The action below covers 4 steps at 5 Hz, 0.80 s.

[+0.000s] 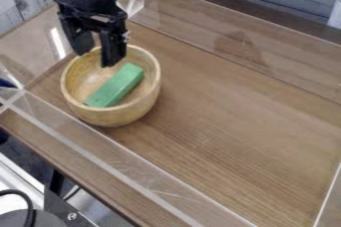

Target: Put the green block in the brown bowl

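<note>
Plainly, one claw (91, 47) hangs over one brown bowl (112, 84), its jaws spread wide (nothing between them). One green block (115, 86) lies inside the bowl, below the claw and toward the camera, its long axis slanting from lower left to upper right.
</note>
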### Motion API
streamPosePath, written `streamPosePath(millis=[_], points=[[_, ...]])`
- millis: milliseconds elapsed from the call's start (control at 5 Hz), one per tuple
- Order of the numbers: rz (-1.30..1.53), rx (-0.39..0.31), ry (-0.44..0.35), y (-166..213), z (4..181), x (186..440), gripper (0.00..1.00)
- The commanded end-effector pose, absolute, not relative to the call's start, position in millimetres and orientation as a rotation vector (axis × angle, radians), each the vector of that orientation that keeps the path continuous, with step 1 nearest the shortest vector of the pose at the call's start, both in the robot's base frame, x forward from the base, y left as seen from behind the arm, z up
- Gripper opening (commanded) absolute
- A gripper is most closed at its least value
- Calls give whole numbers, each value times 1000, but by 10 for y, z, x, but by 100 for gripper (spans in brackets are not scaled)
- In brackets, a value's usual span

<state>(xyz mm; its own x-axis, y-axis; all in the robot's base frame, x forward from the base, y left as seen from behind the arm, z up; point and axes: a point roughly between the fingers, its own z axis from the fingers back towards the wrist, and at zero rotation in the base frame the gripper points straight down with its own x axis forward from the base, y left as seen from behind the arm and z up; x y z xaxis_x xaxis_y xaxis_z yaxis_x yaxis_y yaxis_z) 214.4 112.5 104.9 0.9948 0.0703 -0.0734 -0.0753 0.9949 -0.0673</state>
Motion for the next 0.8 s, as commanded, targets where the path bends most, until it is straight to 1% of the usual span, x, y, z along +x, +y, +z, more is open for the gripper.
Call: streamPosePath(millis=[0, 600], points=[[102, -58, 27, 1203, 1191, 2249, 100], [114, -57, 19, 1322, 1160, 2217, 100]])
